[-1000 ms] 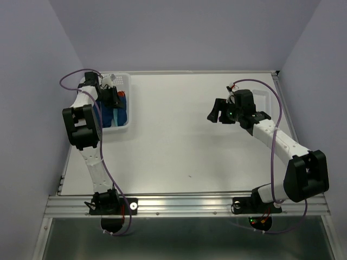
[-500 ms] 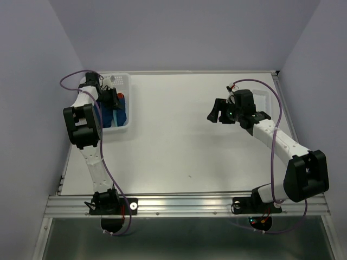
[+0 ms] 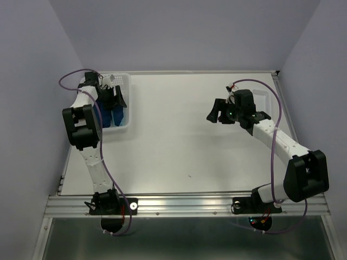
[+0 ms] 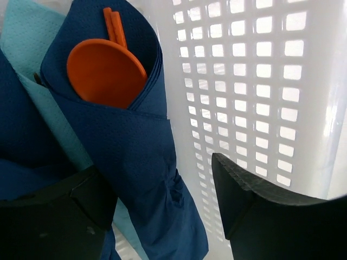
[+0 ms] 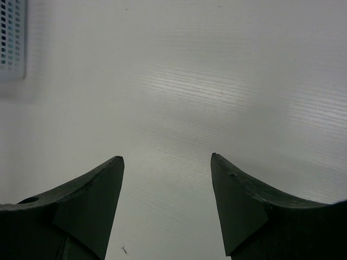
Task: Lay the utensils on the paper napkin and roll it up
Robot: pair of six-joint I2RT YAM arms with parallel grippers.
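Here the rolled paper napkin slants, mouth uppermost.

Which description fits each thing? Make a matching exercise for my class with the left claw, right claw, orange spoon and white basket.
Things:
1. left claw
2. right claw
3. orange spoon
4. white basket

Descriptions:
A. rolled in the dark navy napkin
B. open above the table, away from the basket
C. at the table's far left corner
D. open, inside the basket

Pairs: 1-D, 2-B, 3-A, 4-C
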